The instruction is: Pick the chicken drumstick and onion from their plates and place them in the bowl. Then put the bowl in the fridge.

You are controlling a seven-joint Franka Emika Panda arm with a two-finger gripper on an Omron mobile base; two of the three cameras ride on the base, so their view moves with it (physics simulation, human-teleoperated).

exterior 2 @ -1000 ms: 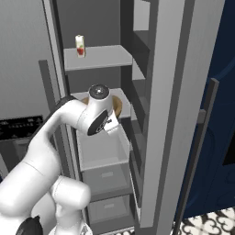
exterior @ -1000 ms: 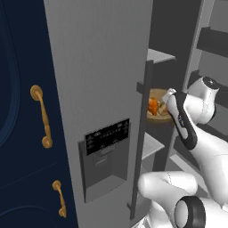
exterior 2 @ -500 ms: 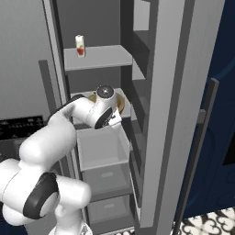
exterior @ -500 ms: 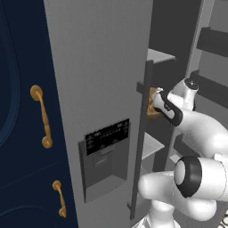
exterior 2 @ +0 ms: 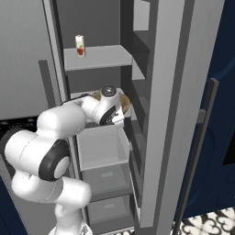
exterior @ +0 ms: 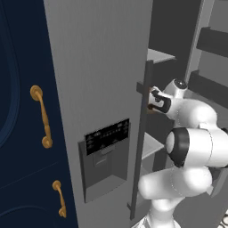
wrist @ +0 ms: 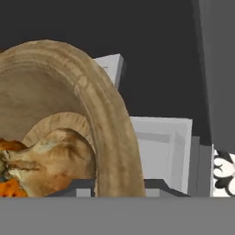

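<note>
Reaching into the open fridge, the hand stays clamped on the rim of the bowl, which carries the onion and drumstick at mid-shelf level; only setting down and release appear to remain.

Fridge open. Arm reaches inside; bowl at middle shelf behind wrist. Small bottle upright on upper shelf, far left.
</note>
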